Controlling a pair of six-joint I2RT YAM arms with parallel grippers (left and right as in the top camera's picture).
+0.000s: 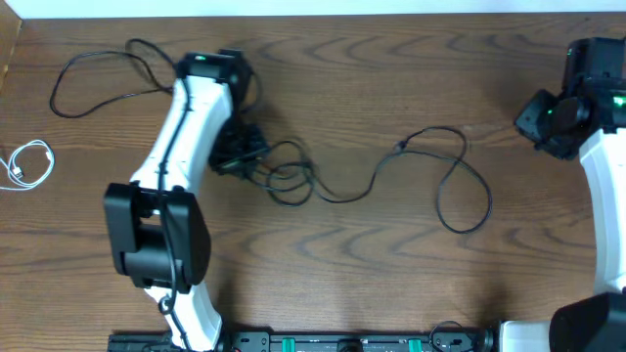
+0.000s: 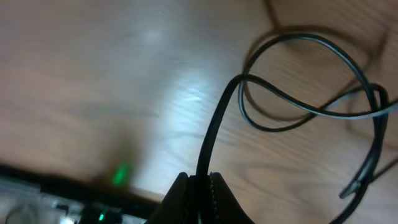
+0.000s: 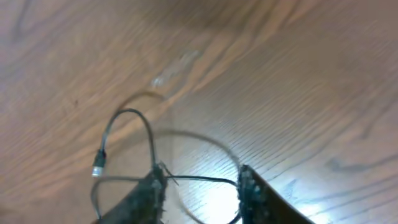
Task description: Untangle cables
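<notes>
One black cable (image 1: 445, 191) lies across the table's middle. It has a knot of small loops (image 1: 286, 178) by the left arm, a big loop at the right, and a plug (image 1: 401, 147). A second black cable (image 1: 93, 70) loops at the far left and runs behind the left arm. The white cable (image 1: 29, 163) lies coiled, apart, at the left edge. My left gripper (image 1: 235, 152) is shut on a black cable (image 2: 214, 124) next to the loops (image 2: 311, 87), as the left wrist view (image 2: 202, 182) shows. My right gripper (image 3: 199, 186) is open and empty, above the right loop (image 3: 146, 134) and plug (image 3: 98, 167).
The right arm (image 1: 558, 112) hovers at the far right edge. The left arm's body (image 1: 161, 225) covers part of the table's left-centre. The arm bases and thick wires (image 1: 333, 342) line the front edge.
</notes>
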